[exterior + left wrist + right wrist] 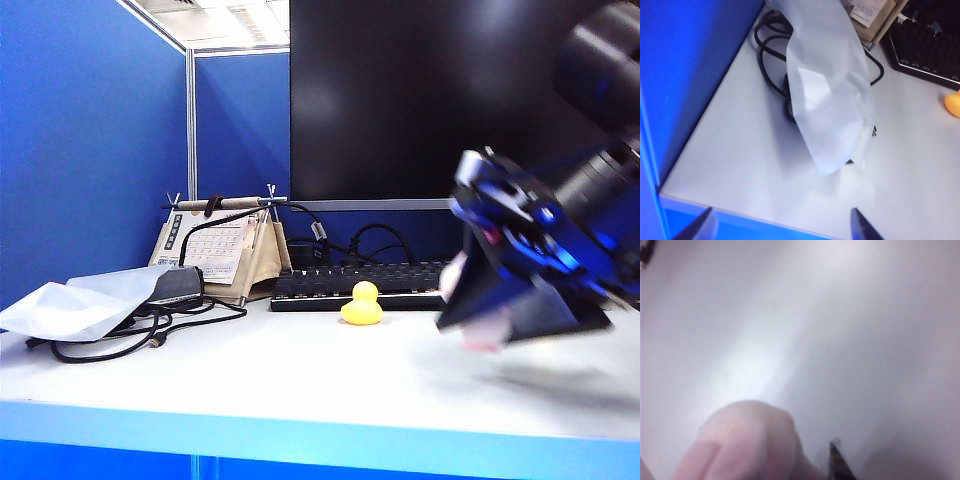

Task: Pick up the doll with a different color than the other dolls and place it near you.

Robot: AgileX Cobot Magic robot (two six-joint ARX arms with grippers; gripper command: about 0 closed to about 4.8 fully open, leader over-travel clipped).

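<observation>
Right pincer (480, 325) clamped on the pink rabbit (747, 445), held blurred above the tabletop (300, 390) on the right, near the front edge. Duck (362, 304) sits just in front of the keyboard (330, 283), well apart from the rabbit. Left pincer (782, 227) hangs over the left front corner, fingers apart, near the plastic bag (832, 95), holding nothing.

Blue partition walls (90, 150), white desk (300, 385)

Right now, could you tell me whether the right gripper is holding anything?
Yes: the right gripper is shut on the pale pink doll, raised above the white table.
</observation>
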